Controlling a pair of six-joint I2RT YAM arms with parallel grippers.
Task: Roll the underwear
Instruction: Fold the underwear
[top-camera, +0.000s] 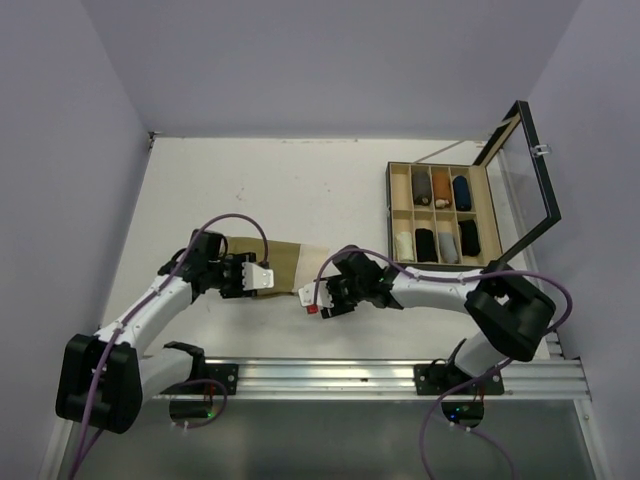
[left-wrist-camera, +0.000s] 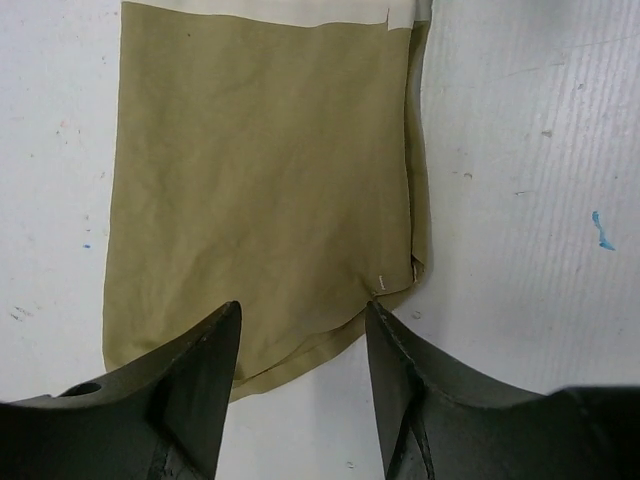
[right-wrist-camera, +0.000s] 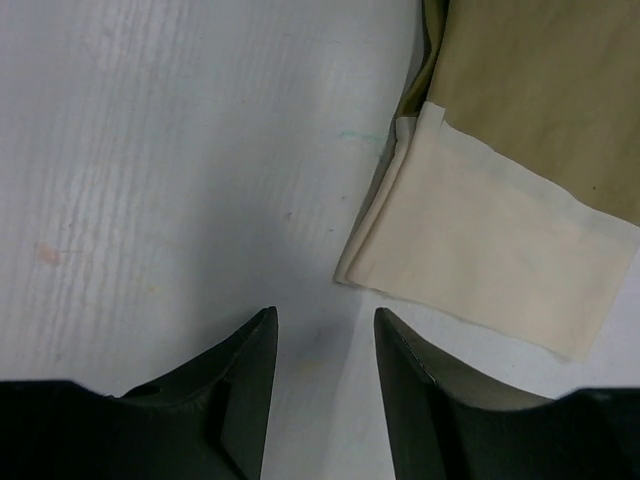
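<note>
Lying flat on the white table (top-camera: 250, 190), olive-tan underwear (left-wrist-camera: 260, 180), cream waistband (right-wrist-camera: 490, 270) just beside the right gripper (right-wrist-camera: 322, 315), left gripper (left-wrist-camera: 300, 310) at the leg hem, both sets of jaws spread, nothing pinched tbh

Pale lilac walls (top-camera: 330, 60) at back, L & R. White tabletop (top-camera: 300, 190) w/ faint scuffs, small blue mark (left-wrist-camera: 598, 228). Wooden divided box (top-camera: 391, 215) far R, glass lid (top-camera: 522, 185) propped open, rolled cloth bits (top-camera: 425, 243) inside. Alu rail (top-camera: 330, 378) along near edge. Soft, even light.
</note>
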